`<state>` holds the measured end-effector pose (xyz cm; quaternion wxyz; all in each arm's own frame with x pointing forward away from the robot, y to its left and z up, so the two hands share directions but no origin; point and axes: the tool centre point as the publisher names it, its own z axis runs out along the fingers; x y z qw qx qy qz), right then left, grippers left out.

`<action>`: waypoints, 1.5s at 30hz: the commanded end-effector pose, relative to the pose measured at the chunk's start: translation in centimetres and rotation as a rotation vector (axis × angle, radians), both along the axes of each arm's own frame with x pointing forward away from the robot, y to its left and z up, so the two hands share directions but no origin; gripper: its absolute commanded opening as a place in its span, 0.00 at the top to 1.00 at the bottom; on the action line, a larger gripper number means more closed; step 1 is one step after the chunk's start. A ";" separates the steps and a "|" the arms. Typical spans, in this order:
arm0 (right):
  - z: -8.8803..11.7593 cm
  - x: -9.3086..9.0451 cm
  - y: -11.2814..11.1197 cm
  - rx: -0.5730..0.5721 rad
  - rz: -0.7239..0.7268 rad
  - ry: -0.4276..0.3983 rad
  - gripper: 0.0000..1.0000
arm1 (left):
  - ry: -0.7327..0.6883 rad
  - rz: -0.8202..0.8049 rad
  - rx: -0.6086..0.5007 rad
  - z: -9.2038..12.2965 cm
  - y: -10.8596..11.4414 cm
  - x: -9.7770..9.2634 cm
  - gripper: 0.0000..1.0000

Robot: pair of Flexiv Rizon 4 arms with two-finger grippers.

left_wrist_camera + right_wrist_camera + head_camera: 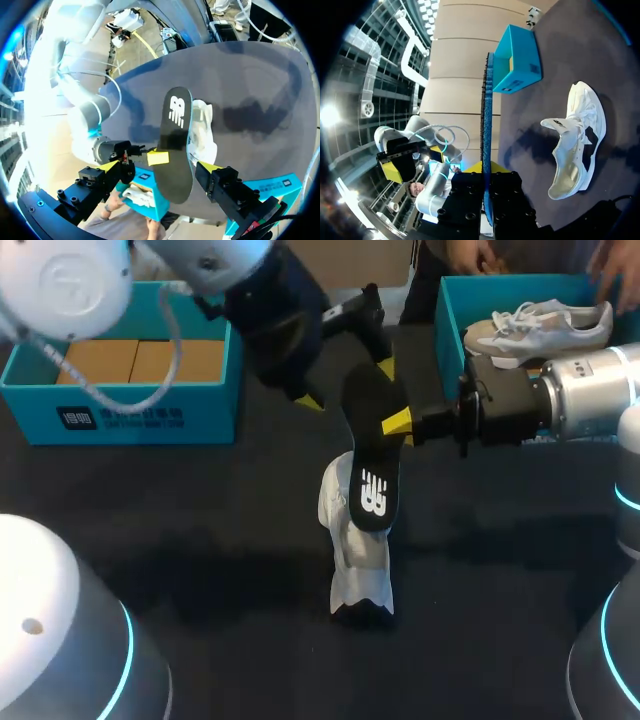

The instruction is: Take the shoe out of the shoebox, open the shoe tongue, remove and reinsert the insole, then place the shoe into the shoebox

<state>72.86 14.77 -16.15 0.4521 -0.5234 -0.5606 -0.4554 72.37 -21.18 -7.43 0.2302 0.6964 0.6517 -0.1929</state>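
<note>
Insole [372, 455], out of the white shoe [358, 560] on the table [200, 520], is clamped by the right gripper [400, 423], logo end lowered toward the shoe, probably for reinsertion. Left gripper [347, 385] straddles its upper end, fingers apart.

A dark table [225, 515] is seen spread wide under the head view, its matte top evenly lit, and soft shadows [245, 114] are being thrown across it.
</note>
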 end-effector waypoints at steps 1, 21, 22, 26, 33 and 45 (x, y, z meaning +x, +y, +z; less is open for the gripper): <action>0.5 -0.6 -0.3 -0.006 -0.011 -0.002 1.00 | 0.012 -0.020 -0.254 -1.1 1.8 -0.2 0.00; 1.1 -0.8 -0.7 -0.013 -0.023 -0.001 1.00 | 0.069 -0.025 -0.425 -1.8 3.0 -0.2 0.00; 1.1 -0.8 -0.7 -0.013 -0.018 0.001 1.00 | 0.069 -0.025 -0.425 -1.8 3.0 -0.2 0.00; 1.2 -0.8 -0.9 -0.023 -0.003 0.010 1.00 | 0.069 -0.025 -0.425 -1.8 3.0 -0.2 0.00; 1.7 -0.8 -0.9 0.003 -0.004 -0.010 1.00 | 0.069 -0.025 -0.425 -1.8 3.0 -0.2 0.00; 2.6 -0.9 -0.3 0.054 0.001 0.002 1.00 | 0.068 0.003 -0.615 -3.7 2.5 0.9 0.00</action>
